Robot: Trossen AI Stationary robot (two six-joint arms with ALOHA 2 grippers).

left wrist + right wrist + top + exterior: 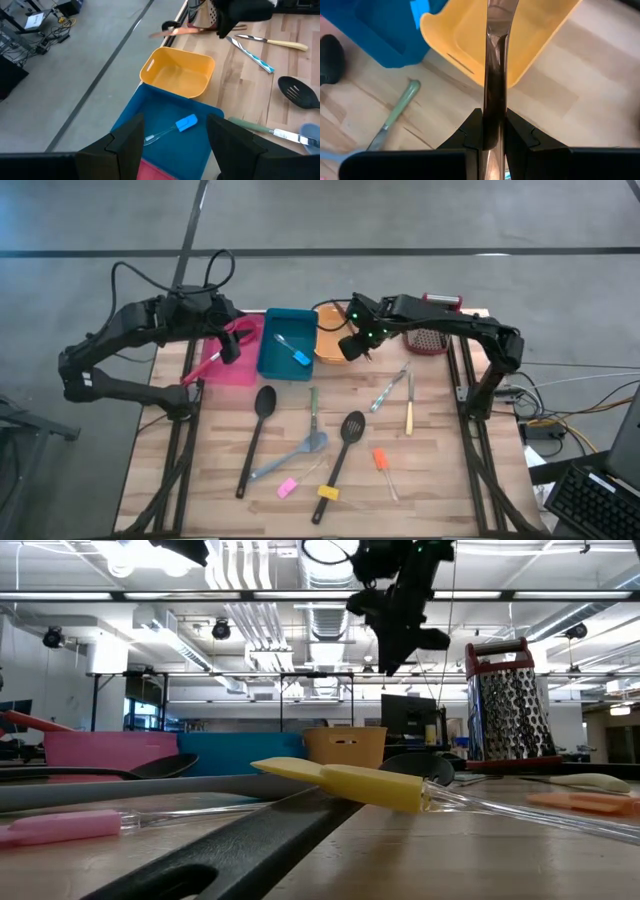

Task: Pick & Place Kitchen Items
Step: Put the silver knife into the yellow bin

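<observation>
Right tool (494, 131) over orange bin (330, 340)
Clamped on a thin utensil (495, 65) (type unclear); left tool (172, 131) spread wide, empty, near blue bin (287, 342); spoons on tabletop (440, 460).

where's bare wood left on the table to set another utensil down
The near left corner of the table, left of the black ladle, is bare. So is the near right corner, beyond the orange-handled tool. The middle is crowded: slotted spoon, grey spatula, pink-handled tool and yellow-handled tool lie close together.
</observation>
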